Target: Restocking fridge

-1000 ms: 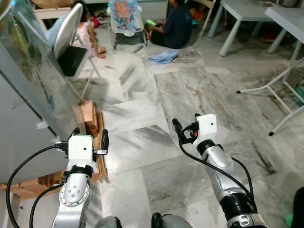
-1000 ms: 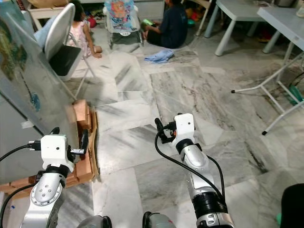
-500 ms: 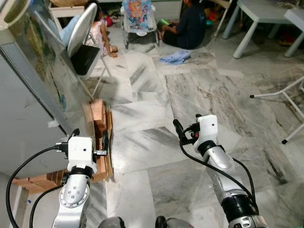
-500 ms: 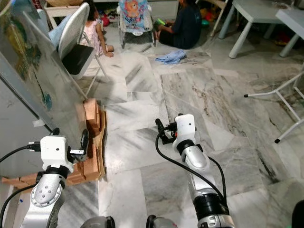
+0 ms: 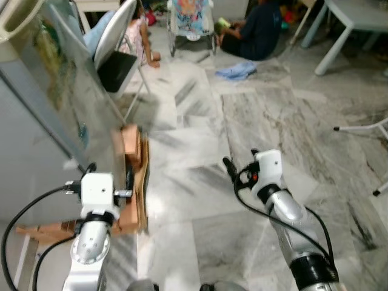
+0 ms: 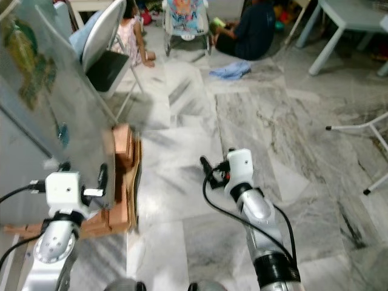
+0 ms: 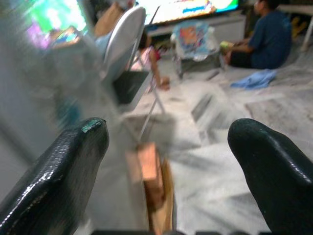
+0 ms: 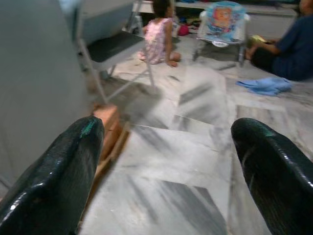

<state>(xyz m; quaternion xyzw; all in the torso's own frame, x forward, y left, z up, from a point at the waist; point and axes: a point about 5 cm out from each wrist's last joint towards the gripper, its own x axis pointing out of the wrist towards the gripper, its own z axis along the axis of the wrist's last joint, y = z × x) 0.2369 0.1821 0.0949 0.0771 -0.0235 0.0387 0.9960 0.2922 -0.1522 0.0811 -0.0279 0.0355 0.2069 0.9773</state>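
The grey fridge (image 5: 36,121) stands at my left, its shiny side panel carrying coloured stickers. My left gripper (image 5: 110,174) is raised beside it, open and empty; in the left wrist view its fingers (image 7: 73,161) stand wide apart over the floor. My right gripper (image 5: 241,161) is held out over the marble floor, also open with nothing in it, its fingers (image 8: 63,171) spread in the right wrist view. No food or drink items can be made out.
Wooden blocks and cardboard (image 5: 132,176) lie at the fridge's foot. A folding chair (image 5: 118,54) stands behind them. A child (image 5: 144,42) and a person in a dark shirt (image 5: 257,36) sit on the floor by a baby bouncer (image 5: 191,15). A white table (image 5: 357,18) is at far right.
The whole picture has slid to the right and blurred, so the camera has turned toward the fridge. Both arms have moved a little, grippers still open.
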